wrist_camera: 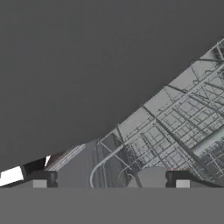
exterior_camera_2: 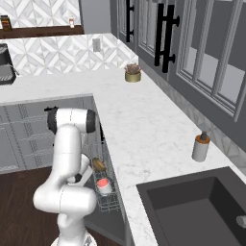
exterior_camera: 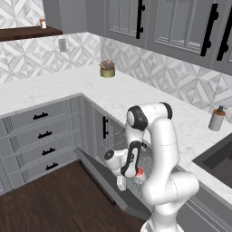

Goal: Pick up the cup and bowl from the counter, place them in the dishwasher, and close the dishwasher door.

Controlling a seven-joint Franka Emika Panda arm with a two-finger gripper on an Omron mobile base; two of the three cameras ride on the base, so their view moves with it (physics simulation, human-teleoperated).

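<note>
We see the white arm bent low in front of the open dishwasher (exterior_camera_2: 108, 192). The dishwasher door (exterior_camera: 106, 181) is partly open at a slant, sticking out over the dark wood floor (exterior_camera: 59, 199).

The cup (exterior_camera_2: 103, 185) sits in the wire rack (exterior_camera_2: 109, 204) inside the dishwasher. Its pink-red inside faces up. In the left base view we see a bit of red from the cup (exterior_camera: 141, 171) just past the arm. The bowl (exterior_camera_2: 99, 165) is in the rack too, a little way from the cup at about 12 o'clock in the right base view. It is brown and looks tipped on its side.

The gripper (wrist_camera: 111, 179) points at the inside of the door. Its jaws are spread wide and hold nothing. In the hand view the two dark tips stand far apart at 6 o'clock, with the grey rack wires at 3 o'clock and a big dark grey wall across the top.

The worktop (exterior_camera: 136, 97) is white with faint grey lines. A small gold pot with a plant (exterior_camera: 107, 69) stands on it at 12 o'clock in the left base view. A grey soap bottle (exterior_camera: 217, 118) stands at 3 o'clock, near the dark sink (exterior_camera_2: 192, 206).
</note>
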